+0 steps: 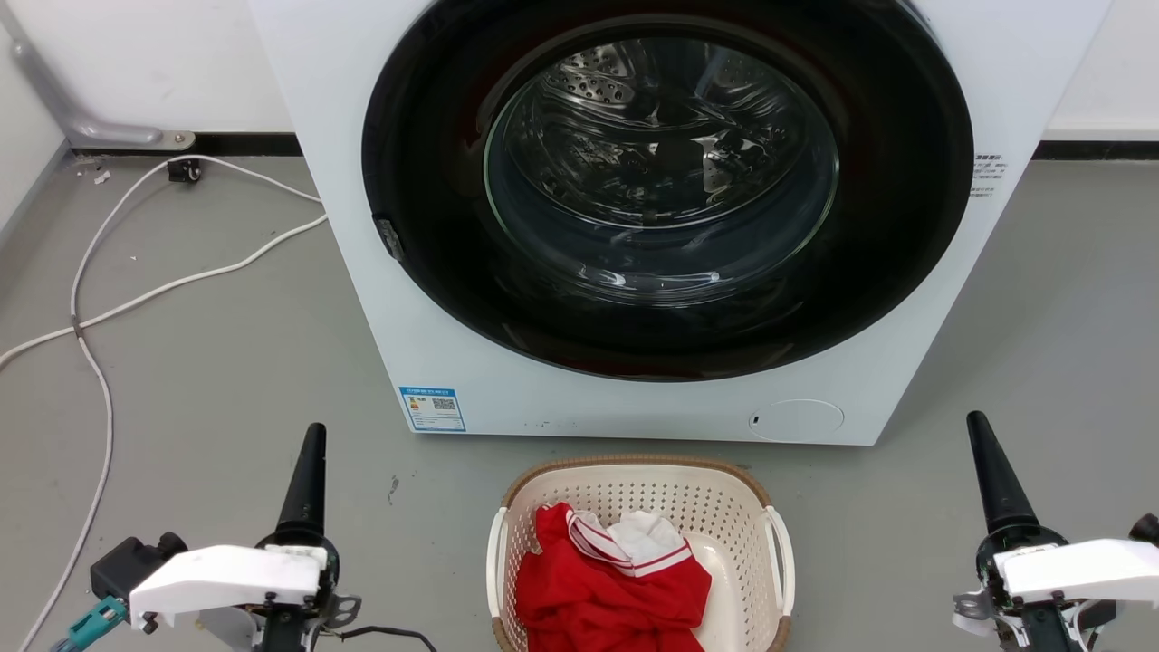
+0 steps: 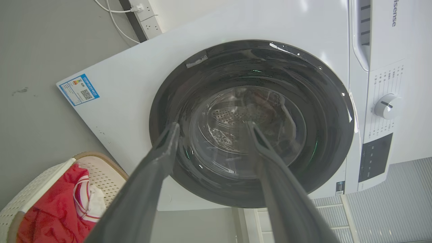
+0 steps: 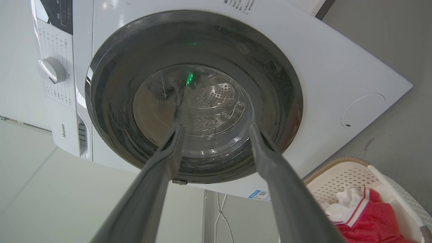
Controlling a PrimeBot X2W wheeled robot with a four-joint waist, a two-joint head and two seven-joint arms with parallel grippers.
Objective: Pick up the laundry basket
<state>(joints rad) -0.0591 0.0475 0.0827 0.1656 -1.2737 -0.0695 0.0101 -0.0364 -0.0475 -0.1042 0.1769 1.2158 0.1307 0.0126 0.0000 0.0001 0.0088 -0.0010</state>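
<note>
- The laundry basket (image 1: 688, 496) was found just in front of the washing machine (image 1: 561, 398), red clothing (image 1: 598, 589) inside.
- The left tool (image 2: 212, 125) and right tool (image 3: 216, 126) were pointed at the machine, each spread wide, empty.

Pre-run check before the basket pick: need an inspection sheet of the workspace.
Surface: grey floor, a few small dark marks.
Job's things: laundry basket upright on the floor in front of the washing machine, between the two grippers; red and white clothes inside.
Clutter: small white scraps by the wall at far left.
Grippers: left gripper open, empty; right gripper open, empty; both apart from the basket.
Cables: white cable snaking over the floor left of the washing machine.
Surroundings: white wall behind; the machine's round glass door faces the robot.
</note>
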